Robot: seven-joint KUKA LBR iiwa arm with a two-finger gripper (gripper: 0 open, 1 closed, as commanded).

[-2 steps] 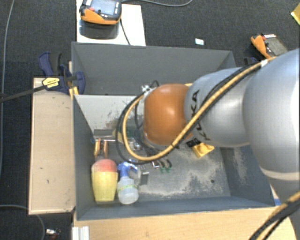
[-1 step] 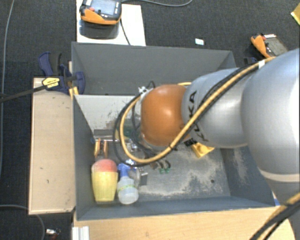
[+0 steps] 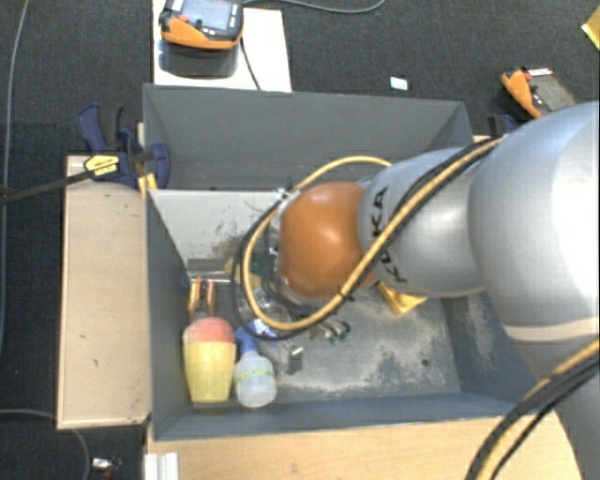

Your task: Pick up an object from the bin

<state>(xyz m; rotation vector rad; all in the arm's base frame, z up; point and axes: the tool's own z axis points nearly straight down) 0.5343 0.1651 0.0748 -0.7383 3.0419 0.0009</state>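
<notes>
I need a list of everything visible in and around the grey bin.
grey metal bin: 1, grey, centre
yellow plastic cup with pink domed top: 1, yellow and pink, bin's lower left corner
small pale bottle with blue cap: 1, whitish, right of the cup
brass-coloured metal piece: 1, brassy, above the cup
yellow flat piece: 1, yellow, floor beside the arm
orange-and-black handheld devices: 2, outside the bin, top and upper right
grey robot arm, orange wrist cover, yellow cable: 1, over the bin from the right
</notes>
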